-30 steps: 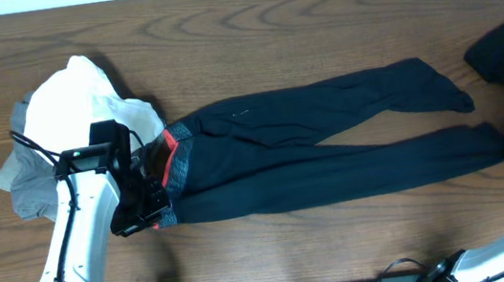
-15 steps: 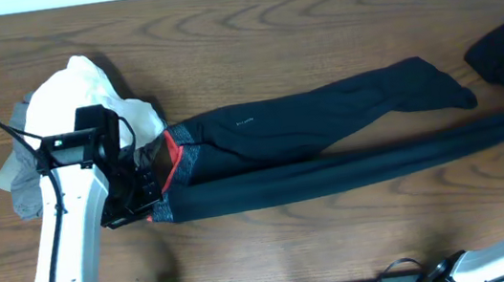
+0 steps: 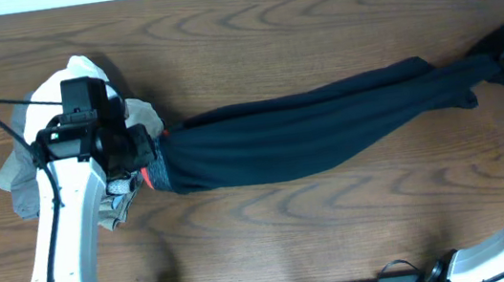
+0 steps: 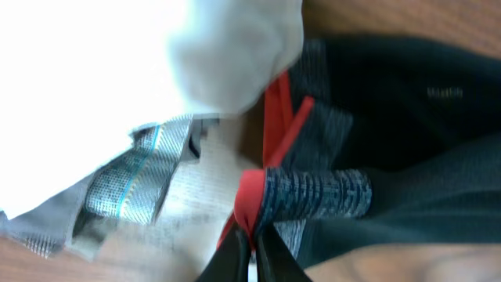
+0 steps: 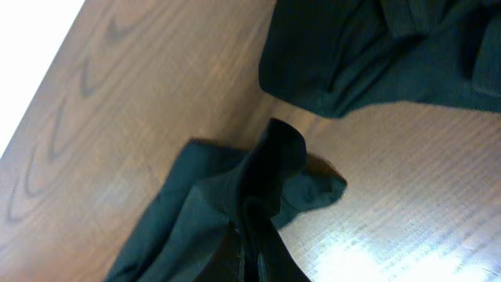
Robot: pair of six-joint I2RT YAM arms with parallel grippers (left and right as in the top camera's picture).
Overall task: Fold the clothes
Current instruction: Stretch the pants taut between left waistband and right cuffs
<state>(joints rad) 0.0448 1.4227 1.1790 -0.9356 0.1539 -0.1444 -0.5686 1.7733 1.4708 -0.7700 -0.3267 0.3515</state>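
**Black trousers (image 3: 308, 129) pinched at both ends**

Left gripper (image 4: 249, 252) clamps the grey waistband (image 4: 313, 196) at nine o'clock; right gripper (image 5: 249, 239) grips one cuff (image 5: 274, 168) at three. Between them the trousers span the worktop (image 3: 267, 24), legs stacked. The lengthwise fold looks to be in hand; next, probably lay them flat and carry cuffs toward waistband.

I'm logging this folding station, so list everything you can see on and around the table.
trousers: one, black with grey waistband and red lining, stretched across the table's middle
dark garment: one, black, bunched at the right end
light clothes pile: one, white and grey, left end
table: one, brown wood
left gripper: one, shut on the trousers' waistband
right gripper: one, shut on a trouser leg's end
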